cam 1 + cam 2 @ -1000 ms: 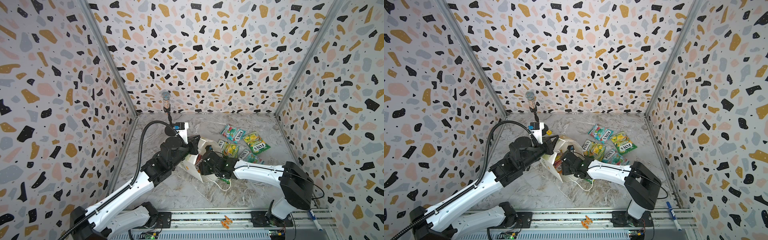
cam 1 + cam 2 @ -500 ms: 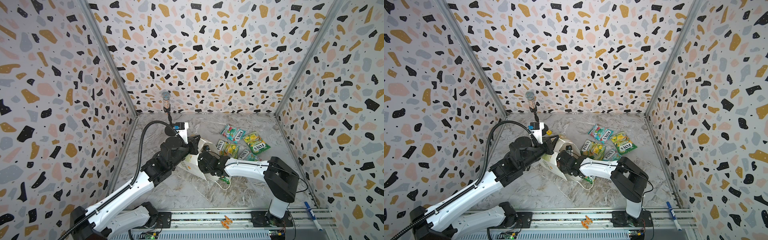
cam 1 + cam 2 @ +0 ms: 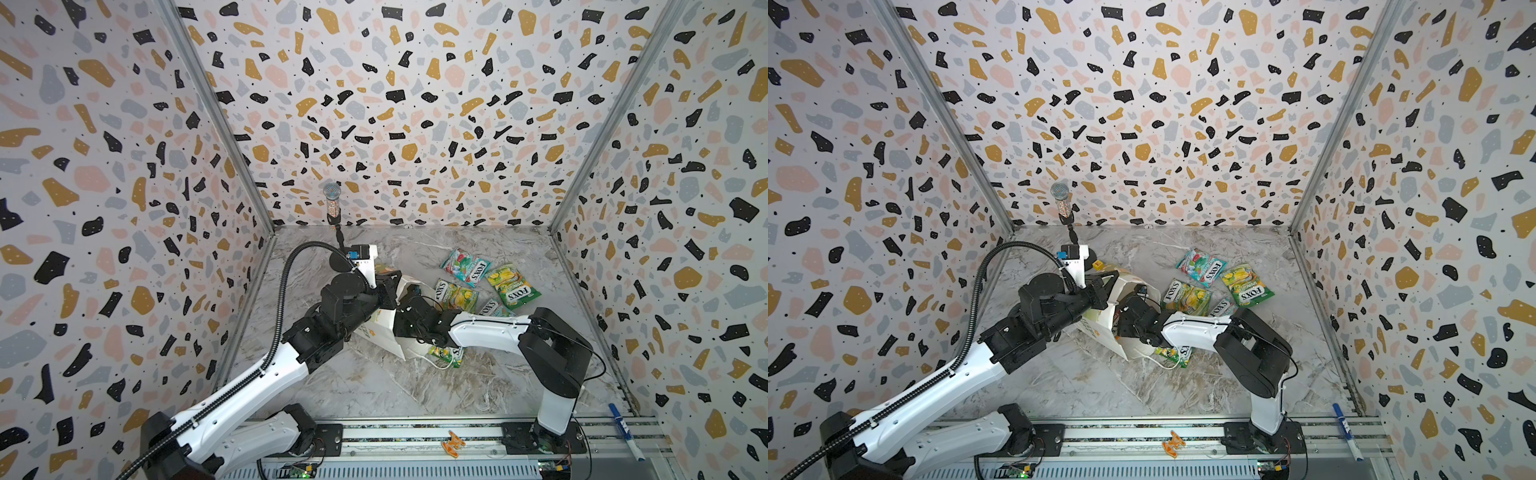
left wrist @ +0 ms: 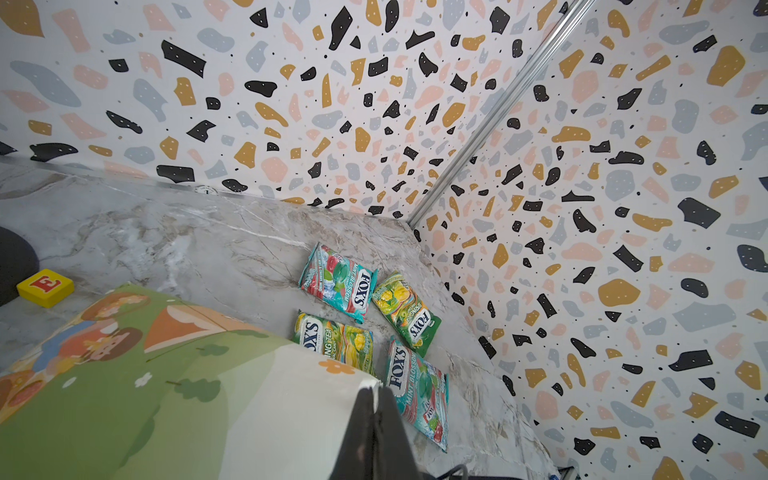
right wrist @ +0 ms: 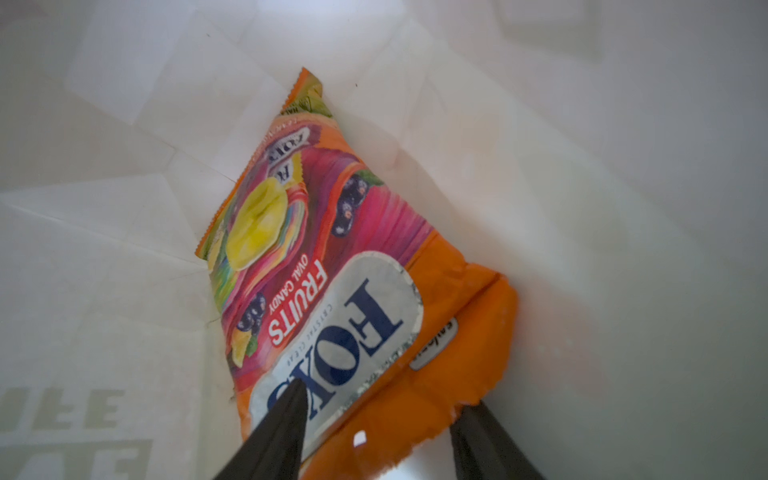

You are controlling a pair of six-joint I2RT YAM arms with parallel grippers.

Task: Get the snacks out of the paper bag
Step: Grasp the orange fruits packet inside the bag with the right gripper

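The orange-red packet (image 5: pixel 332 270) lay inside the paper bag (image 5: pixel 582 208), flat against its white inner wall, with the "FOX'S" label at the end nearer the bag's mouth. The right tool (image 5: pixel 386 395) was inside the bag with its fingers apart, astride that near end. One finger (image 5: pixel 274 428) lay across the label and the other sat beside the orange corner.

In both top views the bag (image 3: pixel 384 328) (image 3: pixel 1100 324) lay tipped over on the marble counter (image 3: pixel 374 386), its mouth turned toward the right arm. The left tool (image 4: pixel 376 392) was closed together on the bag's rim, pinching the paper.

Past the mouth, toward the far right of the counter, four packets lay face up close together:
- a teal packet (image 3: pixel 464 267)
- a green-yellow packet (image 3: pixel 513 286)
- a second green-yellow packet (image 3: pixel 455 295)
- a second teal packet (image 4: pixel 417 390), partly covered by the right arm in the top views

A third green-yellow packet (image 3: pixel 446 355) lay on the counter under the right forearm, just beside the bag and a white cord handle (image 3: pixel 436 365).

A small yellow cube (image 4: pixel 45 286) sat on the counter beyond the bag, and a microphone (image 3: pixel 332 203) stood at the back wall. A blue pen (image 3: pixel 623 432) lay by the front rail.
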